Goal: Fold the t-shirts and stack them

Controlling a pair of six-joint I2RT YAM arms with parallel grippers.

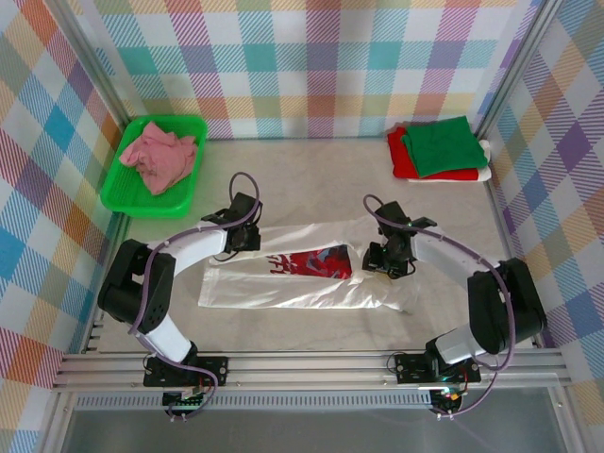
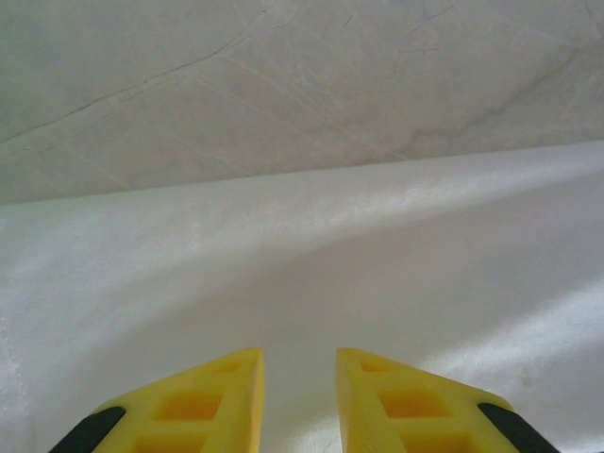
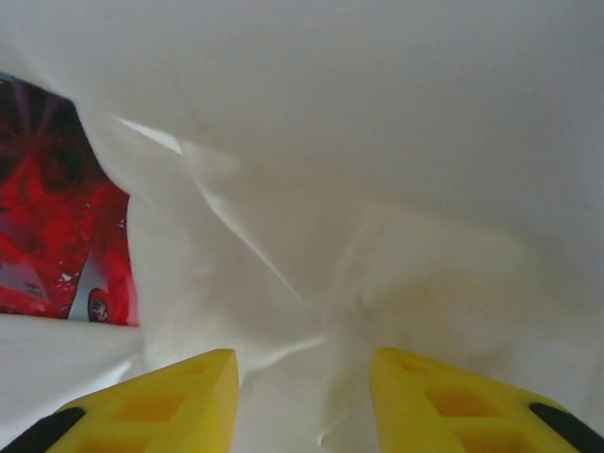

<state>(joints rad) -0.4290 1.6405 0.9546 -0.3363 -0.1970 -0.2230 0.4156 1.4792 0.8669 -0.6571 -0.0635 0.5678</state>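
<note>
The white t-shirt lies spread flat across the middle of the table, folded into a long band that runs left to right. Its red-and-dark print faces up near the centre.

The left gripper sits low over the far left part of this shirt, close to its upper edge. In the left wrist view its yellow fingers stand a narrow gap apart over smooth white cloth, with the bare table beyond the cloth's edge. Nothing is caught between them, so the left gripper is released, though whether the tips touch the fabric cannot be told from this angle.

The right gripper is down at the right end of the same shirt. Its wrist camera shows the fingers parted wider, with rumpled white cloth under and beyond them. The edge of the print lies off to the left. The right gripper is also released and holds nothing.

At the far right corner of the table a folded green t-shirt lies on top of a folded red t-shirt, and a strip of white cloth shows at the pile's right side.

At the far left, well apart from the arms, a crumpled pink t-shirt lies inside a green tray.
</note>
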